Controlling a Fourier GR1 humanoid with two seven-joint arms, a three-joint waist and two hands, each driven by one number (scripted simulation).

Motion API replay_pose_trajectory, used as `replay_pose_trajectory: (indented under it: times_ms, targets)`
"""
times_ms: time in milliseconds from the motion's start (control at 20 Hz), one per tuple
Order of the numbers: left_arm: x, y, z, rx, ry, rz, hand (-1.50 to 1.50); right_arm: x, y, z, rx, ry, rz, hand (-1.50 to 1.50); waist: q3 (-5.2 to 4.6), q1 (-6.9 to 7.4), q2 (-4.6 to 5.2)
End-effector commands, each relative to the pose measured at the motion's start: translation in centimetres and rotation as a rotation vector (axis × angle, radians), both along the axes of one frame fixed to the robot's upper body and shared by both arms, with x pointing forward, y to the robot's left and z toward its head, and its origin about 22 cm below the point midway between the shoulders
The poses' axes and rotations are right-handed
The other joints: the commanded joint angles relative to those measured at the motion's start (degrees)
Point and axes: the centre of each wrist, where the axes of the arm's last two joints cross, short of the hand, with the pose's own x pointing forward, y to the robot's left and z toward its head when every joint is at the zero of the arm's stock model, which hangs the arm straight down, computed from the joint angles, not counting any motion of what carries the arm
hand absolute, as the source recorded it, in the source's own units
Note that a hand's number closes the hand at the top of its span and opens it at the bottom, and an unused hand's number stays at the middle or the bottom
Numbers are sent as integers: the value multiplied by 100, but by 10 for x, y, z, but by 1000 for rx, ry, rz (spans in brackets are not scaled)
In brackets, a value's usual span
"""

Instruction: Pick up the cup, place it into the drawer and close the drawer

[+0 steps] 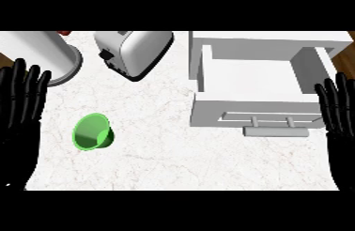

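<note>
hands: two, the left hand [21,103] and the right hand [338,108]
cup [93,131]: one, right of the left fingers
drawer [229,105]: one, just left of the right fingers
toaster [135,49]: one, beyond the left fingers, rightward
canister [49,54]: one, just past the left fingertips

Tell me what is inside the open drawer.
Only the drawer's bare white floor shows; the green cup is outside on the counter. The right hand covers its front right corner.

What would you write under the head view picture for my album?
Green cup on the marble counter, white drawer open, left hand and right hand resting open at the edges.
</note>
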Motion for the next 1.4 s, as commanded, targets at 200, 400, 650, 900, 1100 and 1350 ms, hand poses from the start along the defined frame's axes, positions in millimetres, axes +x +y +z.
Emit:
replay_pose_trajectory:
  times_ms: [200, 400, 650, 900, 1100, 1350]
  targets:
    - [6, 46, 9, 10, 6, -319, -150, 8, 4, 16, 23, -86, 54, -150, 153, -13, -63]
    - [0, 59, -35, -189, 287, -341, -150, 14, 16, 9, -33, 87, 191, -150, 153, 44, -53]
    - [23, 86, -51, -211, 298, -337, -150, 36, 10, 17, -22, 91, 202, -150, 159, -29, -62]
    - [49, 113, -72, -181, 369, -282, -150, 40, 10, 1, -21, 91, 204, -150, 159, -61, -58]
    - [46, 124, -114, -159, 401, -249, -150, 64, -2, 11, -32, 71, 201, -150, 157, -50, -50]
    - [38, 121, -158, -169, 475, -219, -150, 60, 12, 14, -43, 65, 216, -150, 157, -47, -58]
